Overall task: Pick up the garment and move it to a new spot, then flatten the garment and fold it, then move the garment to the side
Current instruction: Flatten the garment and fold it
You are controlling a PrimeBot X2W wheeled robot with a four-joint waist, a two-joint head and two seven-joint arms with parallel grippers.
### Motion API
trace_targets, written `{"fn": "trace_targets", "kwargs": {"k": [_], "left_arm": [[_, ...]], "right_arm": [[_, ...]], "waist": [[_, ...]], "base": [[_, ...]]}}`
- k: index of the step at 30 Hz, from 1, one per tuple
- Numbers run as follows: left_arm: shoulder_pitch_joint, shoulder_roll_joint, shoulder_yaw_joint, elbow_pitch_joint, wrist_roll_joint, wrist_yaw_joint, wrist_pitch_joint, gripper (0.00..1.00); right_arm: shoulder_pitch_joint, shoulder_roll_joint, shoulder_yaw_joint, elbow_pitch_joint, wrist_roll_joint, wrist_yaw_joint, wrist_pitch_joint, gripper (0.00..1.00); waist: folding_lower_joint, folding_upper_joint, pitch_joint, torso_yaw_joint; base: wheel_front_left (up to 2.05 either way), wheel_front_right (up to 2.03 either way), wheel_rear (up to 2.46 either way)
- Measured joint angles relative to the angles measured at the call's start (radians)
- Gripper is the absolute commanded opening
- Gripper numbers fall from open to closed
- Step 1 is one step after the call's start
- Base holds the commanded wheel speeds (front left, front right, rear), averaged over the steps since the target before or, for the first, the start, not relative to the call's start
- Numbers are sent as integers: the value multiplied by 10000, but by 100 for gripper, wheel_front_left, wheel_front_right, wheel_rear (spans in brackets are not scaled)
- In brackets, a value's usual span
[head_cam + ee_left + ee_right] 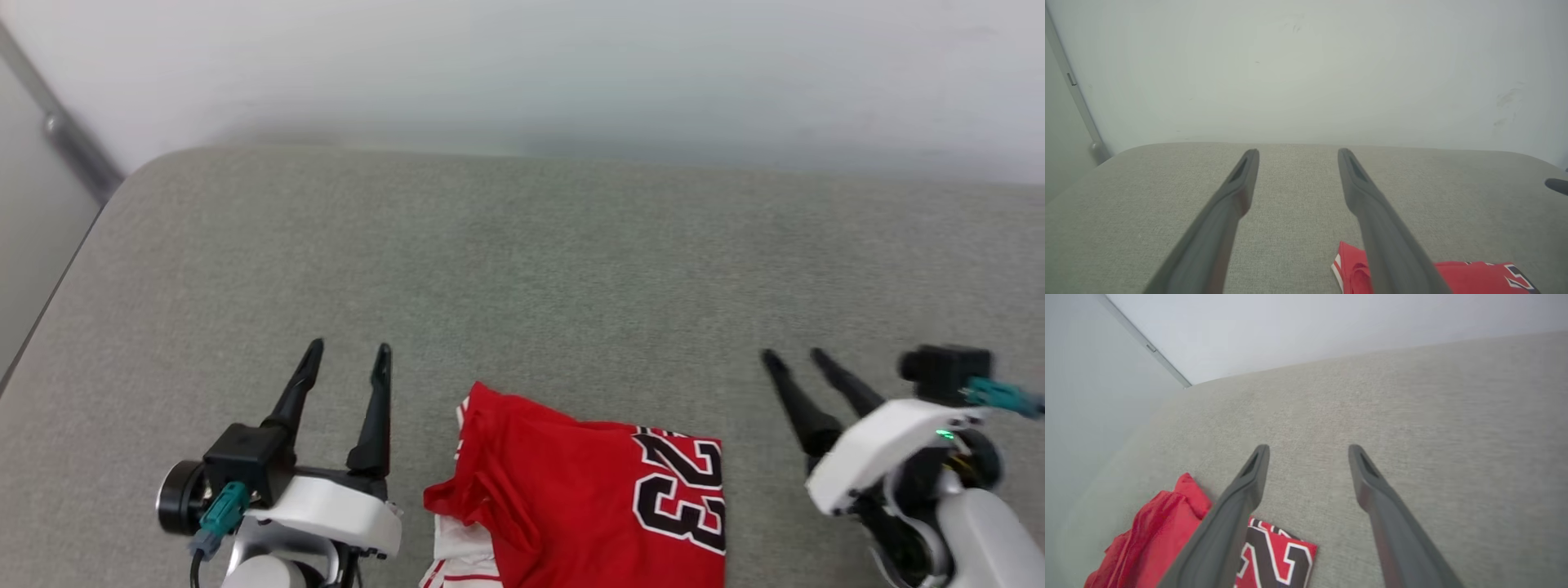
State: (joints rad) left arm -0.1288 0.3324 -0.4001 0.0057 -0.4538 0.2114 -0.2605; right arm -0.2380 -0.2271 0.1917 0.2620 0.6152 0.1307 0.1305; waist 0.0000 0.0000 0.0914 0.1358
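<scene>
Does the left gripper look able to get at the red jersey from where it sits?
Probably yes: the left gripper is open, empty and just beside the garment, with bare grey surface and nothing else between them.

One garment (571,490) is lying on one grey padded surface (522,261) — a single red piece showing two black digits (682,490). Two grippers are flanking it: the left gripper (349,349) sitting to the garment's left, the right gripper (792,354) to its right, each spreading two dark fingers (375,408) — four fingers in all. One pale wall (571,65) is rising beyond the garment.
</scene>
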Motion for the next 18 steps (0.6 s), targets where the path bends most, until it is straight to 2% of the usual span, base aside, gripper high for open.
{"fn": "trace_targets", "kwargs": {"k": [4, 8, 12, 18], "left_arm": [[254, 61, 188, 33, -10, 75, 0, 100], [574, 88, 328, 79, -73, 119, 2, 100], [932, 81, 566, 61, -169, 197, 2, 100], [1268, 155, 723, 71, -50, 224, 0, 100]], "right_arm": [[708, 232, -1360, -556, -1131, 0, -121, 100], [1607, 562, -2115, -1438, -2199, 0, -4, 100], [2385, 1089, -2527, -2598, -3033, 0, -71, 100], [3127, 1413, -2951, -3841, -4063, 0, -579, 100]], "waist": [[0, 0, -275, -319], [-1, 0, -626, -596], [0, 0, -931, -888], [-1, 0, -1218, -1142]], "base": [[0, 0, 0], [0, 0, 0], [0, 0, 0], [0, 0, 0]]}}
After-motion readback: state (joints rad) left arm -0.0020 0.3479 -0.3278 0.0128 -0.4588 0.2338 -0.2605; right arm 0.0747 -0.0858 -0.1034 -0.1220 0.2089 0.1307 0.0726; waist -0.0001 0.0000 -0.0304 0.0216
